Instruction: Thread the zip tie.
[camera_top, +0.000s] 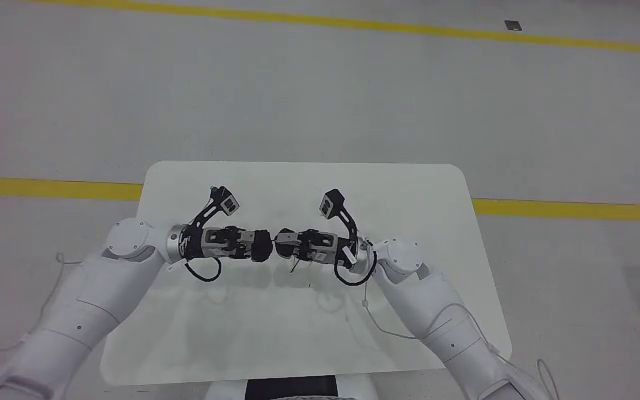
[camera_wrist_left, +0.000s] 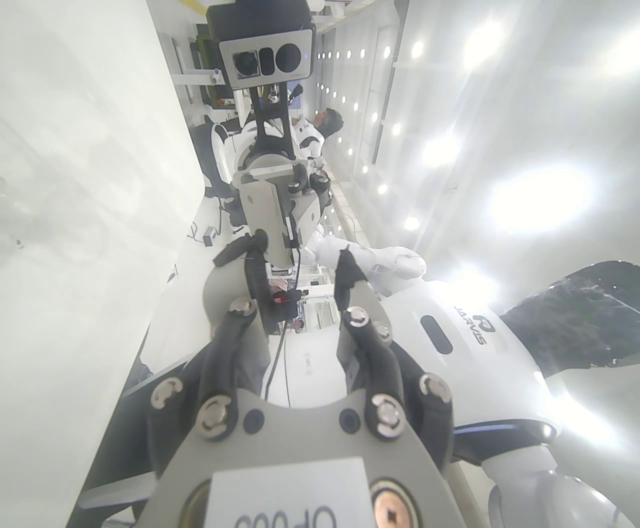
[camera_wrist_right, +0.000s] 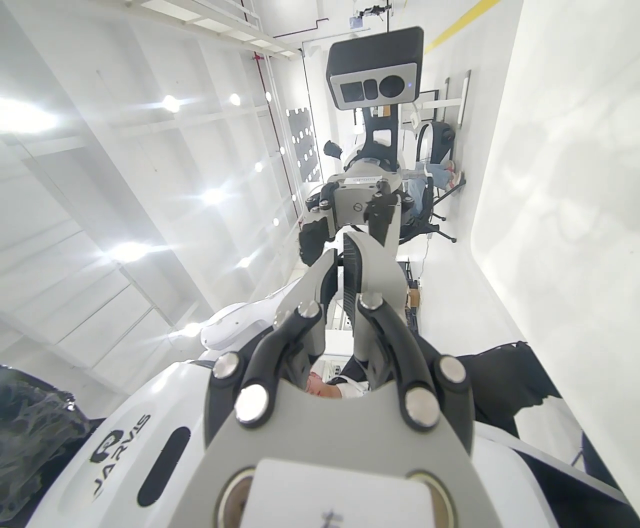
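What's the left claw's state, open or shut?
Open: the left grey-and-black claw has its black-padded fingers spread, a clear gap between them.

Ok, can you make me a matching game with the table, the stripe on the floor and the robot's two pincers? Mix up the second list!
Things:
1. table
2. floor stripe
3. left pincer
4. right pincer

Colour or state:
A. yellow
B. fingers wide apart
C. white
D. fingers close together

Right pairs: 1-C, 2-A, 3-B, 4-D.
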